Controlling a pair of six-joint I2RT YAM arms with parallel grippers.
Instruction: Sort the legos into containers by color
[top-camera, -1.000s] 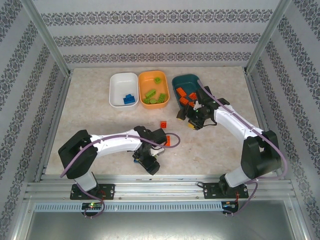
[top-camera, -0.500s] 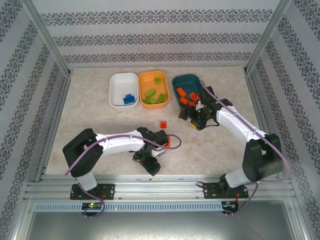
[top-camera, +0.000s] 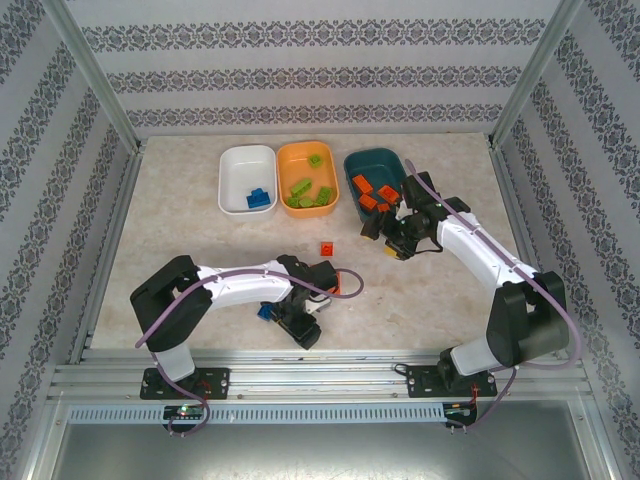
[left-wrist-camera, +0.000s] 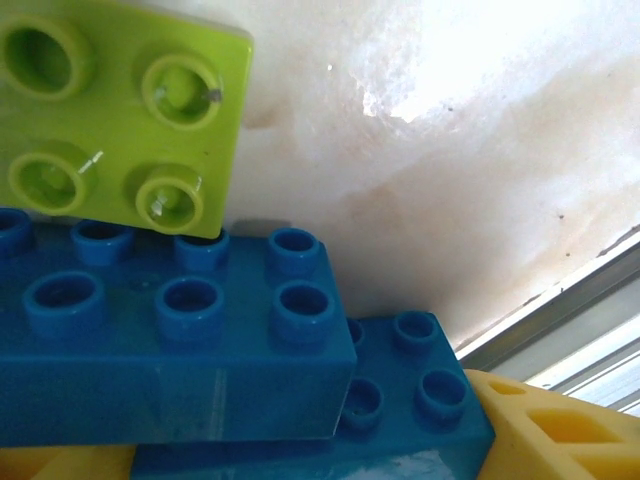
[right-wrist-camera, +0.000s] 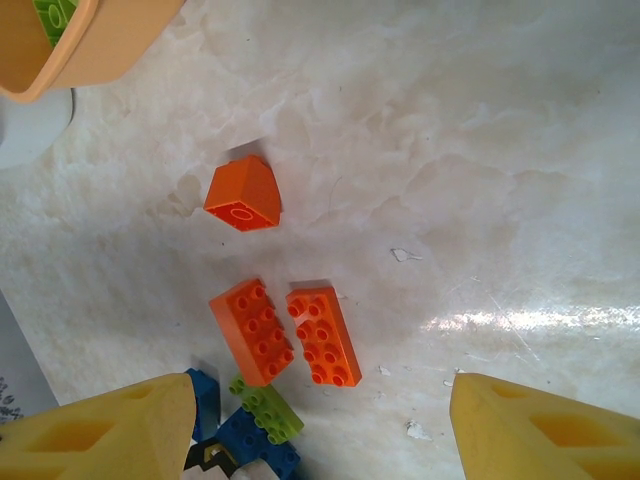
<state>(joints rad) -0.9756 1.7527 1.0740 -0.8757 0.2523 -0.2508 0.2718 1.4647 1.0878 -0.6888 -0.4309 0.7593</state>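
Two stacked blue legos lie between my left gripper's yellow fingers, which are closing on their sides. A lime lego touches them behind. From above, this gripper sits low at the near table edge with blue beside it. My right gripper hangs open and empty over the table, just in front of the teal container. Below it lie two oblong orange legos and a small orange lego. The white container holds blue, the orange container lime.
The metal frame rail runs close in front of the left gripper's legos. A small orange lego sits alone mid-table. Patterned walls enclose the table on three sides. Open marble lies on the left half.
My left gripper's jaws have narrowed onto the blue legos and the arm has lowered slightly. The right gripper has edged toward the teal container.
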